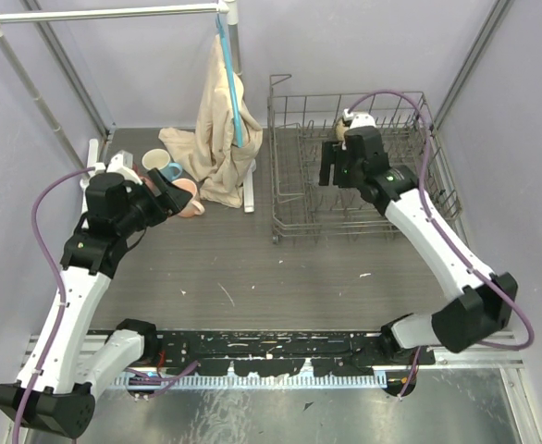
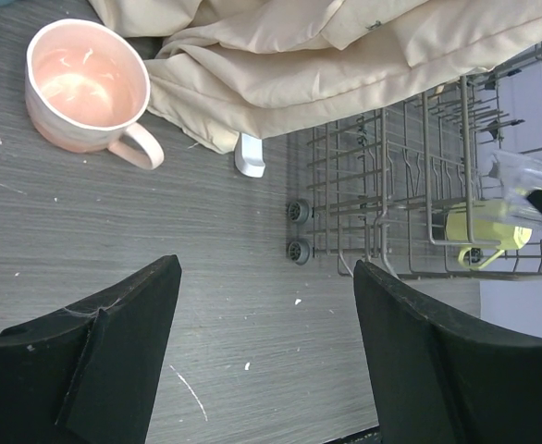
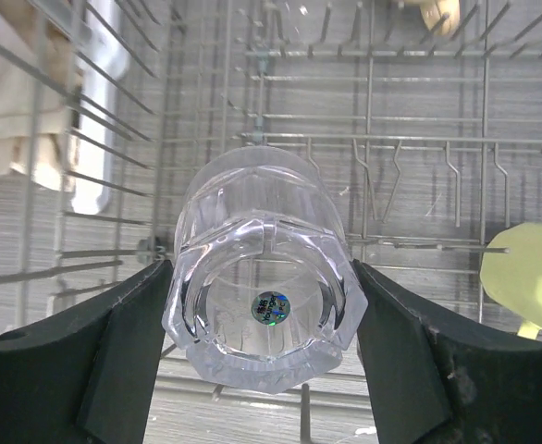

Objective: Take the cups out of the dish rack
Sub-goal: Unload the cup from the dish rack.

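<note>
A: What faces the left gripper (image 2: 266,268), jaws wide?
B: Bare table (image 2: 114,222) between and just beyond its fingers. A pink mug (image 2: 86,83) sits ahead to the left, the rack (image 2: 410,185) ahead to the right. A lane of table runs between them as far as the cloth (image 2: 326,55).
A: And the right gripper (image 3: 260,268)?
B: The glass (image 3: 257,213) fills its jaws. Ahead stand prongs (image 3: 396,176), with a wire wall (image 3: 77,139) close on the left and a yellow cup (image 3: 530,277) on the right.
</note>
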Robot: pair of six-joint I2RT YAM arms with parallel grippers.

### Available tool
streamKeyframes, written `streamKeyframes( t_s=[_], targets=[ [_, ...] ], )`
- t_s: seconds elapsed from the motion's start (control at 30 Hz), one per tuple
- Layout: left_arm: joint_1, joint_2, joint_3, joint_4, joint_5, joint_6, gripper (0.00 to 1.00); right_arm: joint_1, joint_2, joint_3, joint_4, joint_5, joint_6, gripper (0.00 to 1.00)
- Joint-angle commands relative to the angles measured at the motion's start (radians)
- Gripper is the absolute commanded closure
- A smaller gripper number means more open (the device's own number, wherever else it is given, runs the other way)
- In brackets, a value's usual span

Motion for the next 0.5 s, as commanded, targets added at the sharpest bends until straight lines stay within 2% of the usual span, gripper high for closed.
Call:
streamKeyframes(
  t_s=[0.0, 0.1, 0.2, 0.37, 0.47],
  targets=[
    [-0.004, 0.013, 0.031, 0.020, 0.030, 0.000, 0.17, 0.000, -0.155, 0.000, 0.109, -0.059, 0.028, 1.00],
    [-0.003, 0.022, 0.023, 0.045, 0.070, -0.020, 0.17, 0.000, -0.273, -0.054, 0.183, -0.128, 0.039, 0.99],
    [-0.004, 0.029, -0.009, 0.118, 0.147, -0.055, 0.17, -0.001, -0.381, -0.119, 0.265, -0.271, 0.058, 0.99],
    [-0.004, 0.056, -0.069, 0.261, 0.276, -0.141, 0.17, -0.001, -0.469, -0.167, 0.340, -0.464, 0.133, 0.99],
    [-0.004, 0.054, -0.089, 0.311, 0.320, -0.167, 0.16, 0.000, -0.536, -0.265, 0.512, -0.615, 0.221, 1.00]
  ],
)
